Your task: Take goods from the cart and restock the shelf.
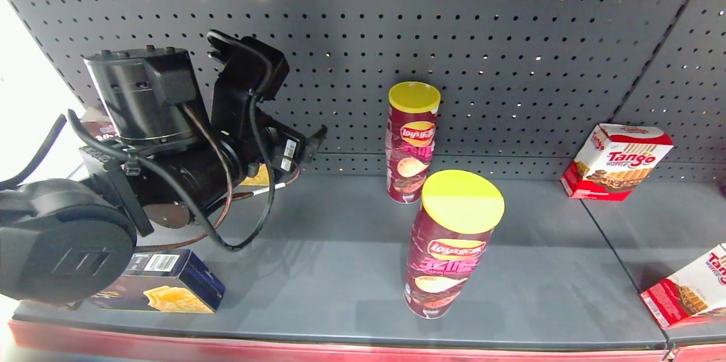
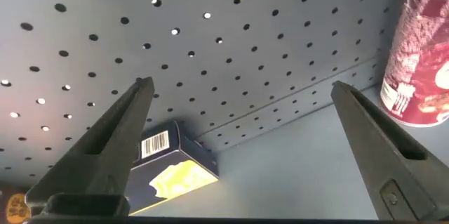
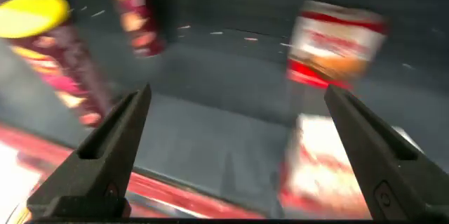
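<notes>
Jaws wide left and right; open shelf [image 1: 317, 271] between blue box [image 1: 164, 282] and front can [image 1: 448, 248]

Barcode label [image 1: 161, 262] on blue box [image 1: 176, 291]

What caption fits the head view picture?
A front can and back can stand on the shelf beside the left arm.

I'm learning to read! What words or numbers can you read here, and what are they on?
"Lay's": on the back can.
"Lay's": on the front can; the pink signs under it are too unclear to read.
"Tango": on the back box; the small word under it is too blurred.
Side box: its word is cut off at the edge.
Blue box: a barcode, digits too small to read.
</notes>
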